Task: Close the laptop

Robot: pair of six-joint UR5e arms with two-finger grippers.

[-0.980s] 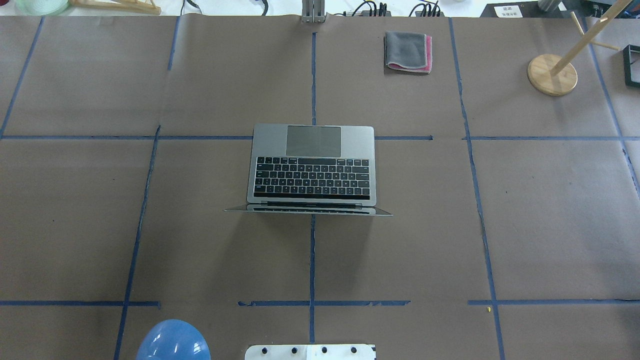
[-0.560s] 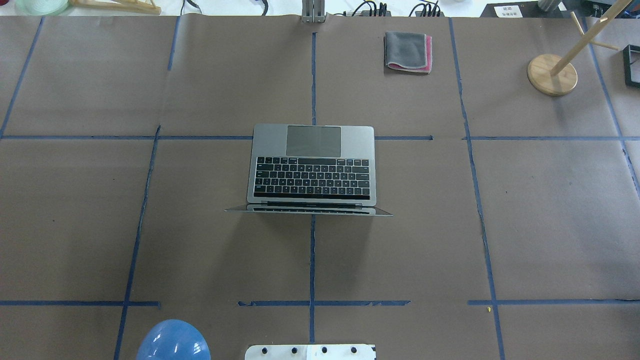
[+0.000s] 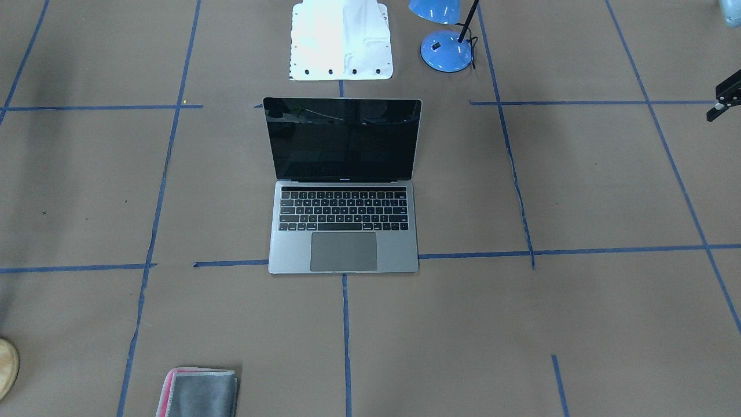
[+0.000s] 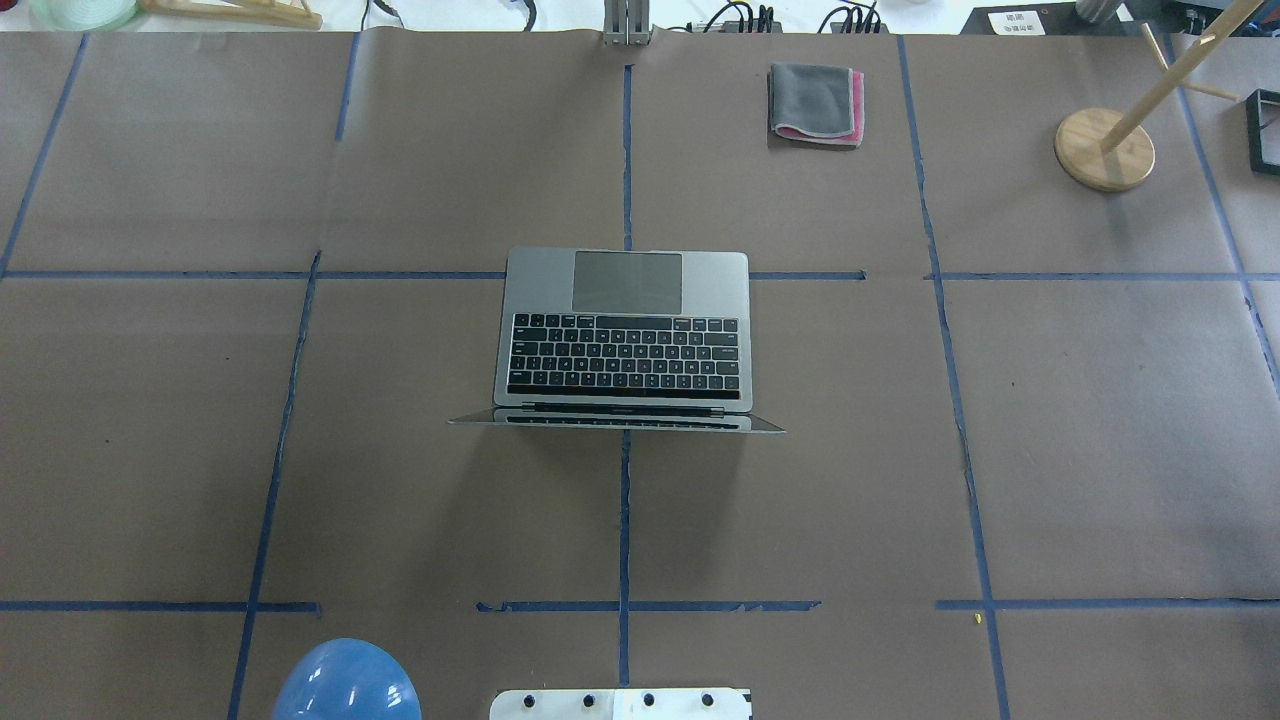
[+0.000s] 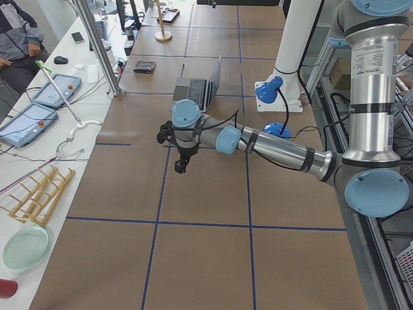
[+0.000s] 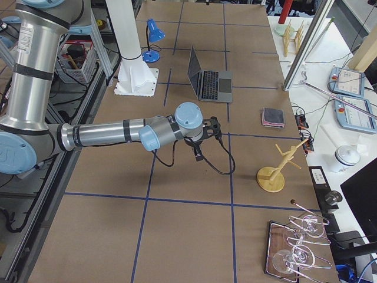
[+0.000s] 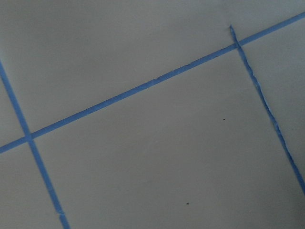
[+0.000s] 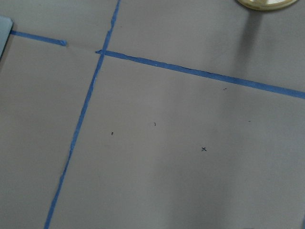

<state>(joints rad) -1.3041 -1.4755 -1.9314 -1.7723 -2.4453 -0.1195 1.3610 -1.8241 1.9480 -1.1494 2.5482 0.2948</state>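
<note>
The laptop [image 4: 625, 340] stands open in the middle of the table, with its black screen [image 3: 343, 139] upright and its trackpad toward the far side. It also shows in the exterior left view [image 5: 197, 90] and the exterior right view [image 6: 209, 82]. My left gripper [image 5: 181, 169] hangs above bare paper well to the laptop's left; only a black edge of it [image 3: 726, 99] shows in the front-facing view, and I cannot tell if it is open. My right gripper [image 6: 198, 156] hangs well to the laptop's right; I cannot tell its state. The left wrist view shows only paper and blue tape; the right one also shows the round wooden base of the stand and a grey edge.
A folded grey-and-pink cloth [image 4: 815, 103] lies at the far right of the middle. A wooden stand [image 4: 1104, 150] and a black frame [image 4: 1262, 130] are at the far right. A blue lamp [image 3: 446, 51] stands beside the white robot base [image 3: 340, 40].
</note>
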